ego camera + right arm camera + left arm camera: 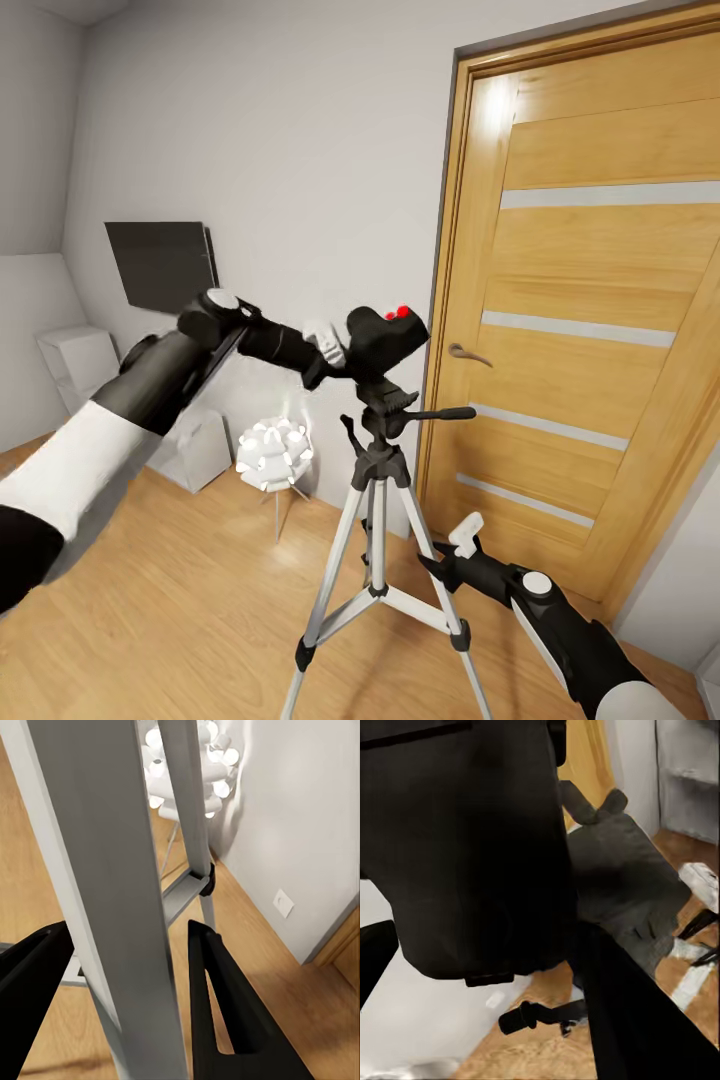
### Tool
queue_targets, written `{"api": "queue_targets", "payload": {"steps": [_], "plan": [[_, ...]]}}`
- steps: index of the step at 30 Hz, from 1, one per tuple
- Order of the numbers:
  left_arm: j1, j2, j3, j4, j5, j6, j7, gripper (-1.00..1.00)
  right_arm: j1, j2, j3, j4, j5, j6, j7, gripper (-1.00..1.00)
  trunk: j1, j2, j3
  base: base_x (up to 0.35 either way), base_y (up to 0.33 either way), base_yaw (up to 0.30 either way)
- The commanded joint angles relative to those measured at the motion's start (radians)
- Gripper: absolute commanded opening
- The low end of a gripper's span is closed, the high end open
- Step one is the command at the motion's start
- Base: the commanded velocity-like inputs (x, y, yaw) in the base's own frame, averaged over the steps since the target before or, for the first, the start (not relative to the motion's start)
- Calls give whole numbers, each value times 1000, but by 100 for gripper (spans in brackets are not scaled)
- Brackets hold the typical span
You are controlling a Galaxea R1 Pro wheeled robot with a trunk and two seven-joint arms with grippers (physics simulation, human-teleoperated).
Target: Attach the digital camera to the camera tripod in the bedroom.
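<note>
The digital camera (385, 335) sat in the left gripper (335, 352), whose jaws were closed on its side, directly above the black head of the camera tripod (377, 520) by the wooden door (600, 300). The camera looked like a small, rigid, light body, best held by its flanks so the underside stayed free for the mount. The tripod seemed light and easy to tip on its slim legs, so a leg was the sensible place to steady it. The right gripper (120, 1005) stood with jaws wide on either side of a silver leg, apparently not pinching it. Whether the camera's base already touched the head was hard to judge; the left wrist view was mostly dark blur.
</note>
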Motion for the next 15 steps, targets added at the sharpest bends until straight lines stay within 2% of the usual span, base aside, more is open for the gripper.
{"api": "queue_targets", "payload": {"steps": [1, 8, 12, 15], "plan": [[-105, -3, -4, 75, -18, 2, -140, -100, 0, 0, 5, 65, 20, -2, 16, -100, 1, -1, -2, 0, 0, 0], [-164, -19, -18, 163, -37, 5, -190, -100, 1, 0, 6, 67, 19, -2, 16, -100, 1, -1, -2, 0, 0, 0], [-190, -39, -34, 222, -74, 8, -212, -100, 1, 0, 6, 68, 18, -2, 16, -100, 1, -1, -2, 0, 0, 0], [-205, -57, -42, 249, -115, 9, -242, -100, 1, 0, 6, 68, 17, -2, 16, -100, 1, -1, -2, 0, 0, 0]]}}
